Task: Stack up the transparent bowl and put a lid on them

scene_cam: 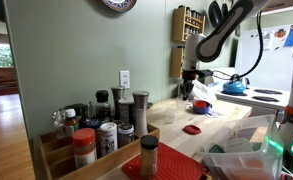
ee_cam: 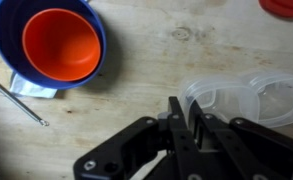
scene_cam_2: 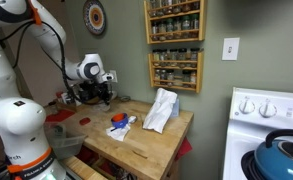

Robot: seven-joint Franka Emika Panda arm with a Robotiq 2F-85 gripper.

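Observation:
In the wrist view two transparent bowls show, overlapping: one held up off the wooden table right at the jaws and one (ee_cam: 274, 95) lying on the table to its right. My gripper (ee_cam: 183, 125) is shut on the rim of the nearer transparent bowl, its wall caught between the fingers. The small red lid (ee_cam: 286, 6) shows at the top right edge, apart from the bowls. In an exterior view the lid (scene_cam: 193, 129) lies flat on the table, nearer the camera than my gripper (scene_cam: 191, 88), which is low over the tabletop. My gripper (scene_cam_2: 101, 95) also shows at the table's far end.
A blue bowl (ee_cam: 11, 45) holding an orange bowl (ee_cam: 61, 45) sits close by, beside a metal utensil (ee_cam: 16, 100). A spice rack (scene_cam: 96, 125), a spice bottle on a red mat (scene_cam: 149, 155), a white bag (scene_cam_2: 161, 110) and a blue kettle (scene_cam: 234, 87) stand around.

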